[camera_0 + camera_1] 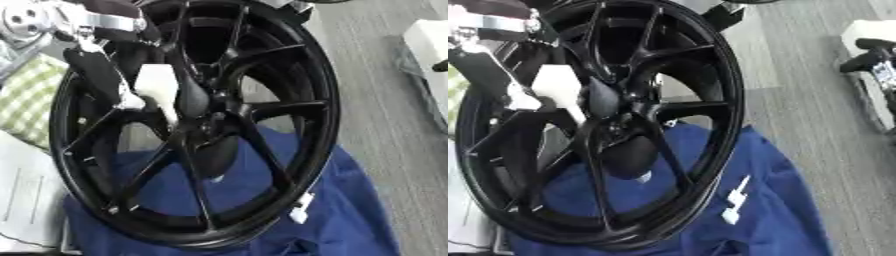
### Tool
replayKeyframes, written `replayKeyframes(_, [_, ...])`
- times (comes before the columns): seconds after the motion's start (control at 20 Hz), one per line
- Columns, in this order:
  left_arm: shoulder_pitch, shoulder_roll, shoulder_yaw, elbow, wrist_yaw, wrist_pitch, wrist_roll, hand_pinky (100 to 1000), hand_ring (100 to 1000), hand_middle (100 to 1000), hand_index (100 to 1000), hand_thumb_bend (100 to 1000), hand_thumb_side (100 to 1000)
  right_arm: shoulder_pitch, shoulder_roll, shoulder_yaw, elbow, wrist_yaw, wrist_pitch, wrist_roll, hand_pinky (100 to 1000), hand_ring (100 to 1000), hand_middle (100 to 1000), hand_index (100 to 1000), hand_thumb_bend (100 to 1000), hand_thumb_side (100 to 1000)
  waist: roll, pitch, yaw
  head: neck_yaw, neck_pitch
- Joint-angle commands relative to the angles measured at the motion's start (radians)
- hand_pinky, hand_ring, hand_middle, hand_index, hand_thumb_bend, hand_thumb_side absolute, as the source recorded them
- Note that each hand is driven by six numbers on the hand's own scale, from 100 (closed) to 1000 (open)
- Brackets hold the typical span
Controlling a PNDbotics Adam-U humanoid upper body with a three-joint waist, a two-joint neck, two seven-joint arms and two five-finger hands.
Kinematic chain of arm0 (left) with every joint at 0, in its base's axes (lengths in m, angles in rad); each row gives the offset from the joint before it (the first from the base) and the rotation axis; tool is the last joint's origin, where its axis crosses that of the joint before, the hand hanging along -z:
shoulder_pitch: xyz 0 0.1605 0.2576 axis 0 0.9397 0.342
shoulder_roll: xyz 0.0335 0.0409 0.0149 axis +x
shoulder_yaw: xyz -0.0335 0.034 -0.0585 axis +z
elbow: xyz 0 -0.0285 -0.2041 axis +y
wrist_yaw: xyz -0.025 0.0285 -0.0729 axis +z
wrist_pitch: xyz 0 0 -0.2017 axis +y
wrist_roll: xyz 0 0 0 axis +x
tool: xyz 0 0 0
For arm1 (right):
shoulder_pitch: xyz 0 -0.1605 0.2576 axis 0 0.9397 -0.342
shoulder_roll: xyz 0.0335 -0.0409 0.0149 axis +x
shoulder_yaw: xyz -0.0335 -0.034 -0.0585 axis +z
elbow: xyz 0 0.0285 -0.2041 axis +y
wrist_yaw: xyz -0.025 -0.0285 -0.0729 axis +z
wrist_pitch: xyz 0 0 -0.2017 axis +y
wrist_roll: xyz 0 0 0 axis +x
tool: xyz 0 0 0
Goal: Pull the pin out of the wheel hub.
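A big black spoked wheel [297, 65] stands tilted on a blue cloth [350, 210]. Its hub [208, 125] sits where the spokes meet, near the middle of the view. My left arm [92, 70] comes in from the upper left, black with silver joints. My left hand [159, 82], with a white plate on it, lies against the spokes right at the hub. Its dark parts blend into the black spokes. A dark rounded shape with a pale tip [214, 157] hangs just below the hub. The pin does not show as a separate thing.
A small white clip [300, 207] lies on the blue cloth by the rim's lower right. A green checked cloth [26, 100] and white sheets [26, 200] lie at the left. Grey floor [385, 125] runs along the right, with a white object [868, 32] carrying a black part at the upper right.
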Motion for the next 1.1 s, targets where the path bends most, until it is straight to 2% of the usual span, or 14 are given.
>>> replayKeyframes(0.05, [-0.004,0.041,0.049,-0.022,0.017,0.031,0.005,620,525,361,464,283,111,-0.002,-0.016,-0.014,-0.008,0.002,-0.004,0.003,1000,727,597,809,100,660,-0.007,-0.017,0.000,0.000,-0.003])
replayKeyframes(0.25, [0.024,0.082,0.119,-0.069,0.063,0.015,0.058,619,513,345,455,242,113,0.000,-0.018,-0.016,-0.009,0.001,-0.006,0.002,1000,728,598,809,100,656,-0.008,-0.019,0.003,-0.004,-0.002])
replayKeyframes(0.4, [0.058,0.124,0.211,-0.113,0.120,0.002,0.098,616,502,332,448,214,116,0.002,-0.020,-0.018,-0.011,-0.002,-0.010,0.001,1000,728,598,809,100,651,-0.011,-0.021,0.008,-0.005,0.000])
replayKeyframes(0.6, [0.116,0.182,0.347,-0.126,0.164,0.025,0.190,618,493,320,442,188,112,0.005,-0.024,-0.023,-0.015,-0.007,-0.015,-0.003,1000,729,598,810,100,646,-0.015,-0.025,0.017,-0.008,-0.004])
replayKeyframes(0.8, [0.186,0.232,0.464,-0.086,0.211,0.025,0.290,618,486,312,441,159,110,0.008,-0.029,-0.025,-0.019,-0.013,-0.020,-0.005,1000,729,598,809,100,641,-0.021,-0.030,0.023,-0.012,-0.006])
replayKeyframes(0.9, [0.206,0.245,0.489,-0.072,0.228,0.018,0.321,618,486,312,441,159,110,0.008,-0.030,-0.026,-0.020,-0.014,-0.021,-0.006,1000,729,598,809,100,641,-0.022,-0.031,0.024,-0.010,-0.006])
replayKeyframes(0.95, [0.227,0.252,0.522,-0.047,0.229,0.024,0.347,620,478,308,443,113,113,0.009,-0.030,-0.029,-0.021,-0.015,-0.022,-0.008,1000,728,598,809,100,634,-0.023,-0.033,0.031,-0.013,-0.006])
replayKeyframes(1.1, [0.320,0.261,0.649,0.060,0.254,0.016,0.456,625,478,319,449,100,117,0.009,-0.030,-0.040,-0.025,-0.026,-0.026,-0.020,1000,728,598,809,100,632,-0.027,-0.037,0.042,-0.015,-0.013])
